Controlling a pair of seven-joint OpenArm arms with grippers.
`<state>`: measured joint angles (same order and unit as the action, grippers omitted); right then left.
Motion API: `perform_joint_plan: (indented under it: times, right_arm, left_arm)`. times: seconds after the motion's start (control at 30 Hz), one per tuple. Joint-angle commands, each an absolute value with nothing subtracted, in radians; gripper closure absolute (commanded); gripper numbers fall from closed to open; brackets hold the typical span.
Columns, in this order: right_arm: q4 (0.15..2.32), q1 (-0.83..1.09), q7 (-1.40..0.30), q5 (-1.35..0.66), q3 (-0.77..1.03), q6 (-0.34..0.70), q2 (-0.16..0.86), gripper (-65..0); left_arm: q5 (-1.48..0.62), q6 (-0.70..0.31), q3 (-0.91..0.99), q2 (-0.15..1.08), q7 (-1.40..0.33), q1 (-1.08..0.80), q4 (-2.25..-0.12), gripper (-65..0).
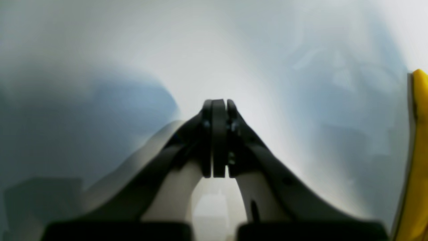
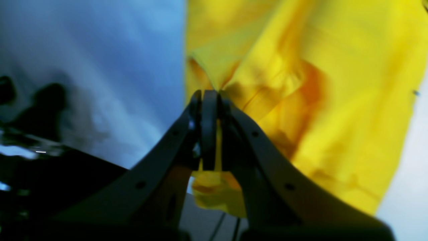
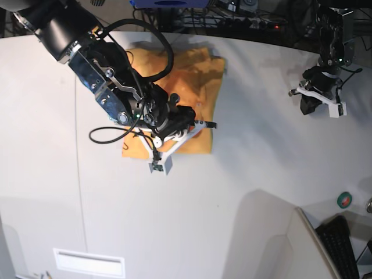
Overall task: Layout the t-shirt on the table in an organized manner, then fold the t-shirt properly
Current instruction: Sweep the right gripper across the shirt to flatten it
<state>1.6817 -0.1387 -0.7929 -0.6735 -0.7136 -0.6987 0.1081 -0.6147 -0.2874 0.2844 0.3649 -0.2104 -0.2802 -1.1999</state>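
On the large smooth off-white table [image 3: 244, 174], the plain orange-yellow soft cloth t-shirt [image 3: 192, 75] lies toward the far edge, left of centre in the base view, bunched and creased rather than spread flat. The right gripper [image 2: 210, 95] sits over the near right part of the garment, its black jaws pressed together with a fold of yellow cloth pinched at and between the tips; cloth rises in ridges toward the pinch point. The right arm crosses above the shirt from the upper left of the base view and covers its left portion. The left gripper [image 1: 219, 103] hangs well apart from the shirt, above bare table, jaws fully together and holding nothing. A yellow strip [image 1: 418, 150] shows at the right edge of the left wrist view; its identity cannot be determined.
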Motion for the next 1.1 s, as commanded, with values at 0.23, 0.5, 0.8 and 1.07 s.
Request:
perform_joint_plan:
  times: [0.23, 0.5, 0.8, 1.07]
  right_arm:
    - [1.607, -0.216, -0.777, -0.674, -0.746, -0.698, 0.053, 0.0]
    - [1.549, -0.255, -0.776, -0.674, -0.746, -0.698, 0.004, 0.0]
    - [1.434, -0.283, -0.647, -0.674, -0.746, -0.698, -0.031, 0.0]
    - [1.426, -0.292, -0.522, -0.676, -0.748, -0.698, -0.031, -15.5]
  left_arm:
    - [-0.625, -0.294, 0.289, 0.381, -0.188, -0.277, -1.213, 0.0]
    - [-0.625, -0.294, 0.289, 0.380, -0.188, -0.278, -1.213, 0.0]
    - [-0.625, -0.294, 0.288, 0.378, -0.188, -0.280, -1.213, 0.0]
    - [-0.625, -0.294, 0.288, 0.378, -0.243, -0.274, -1.211, 0.0]
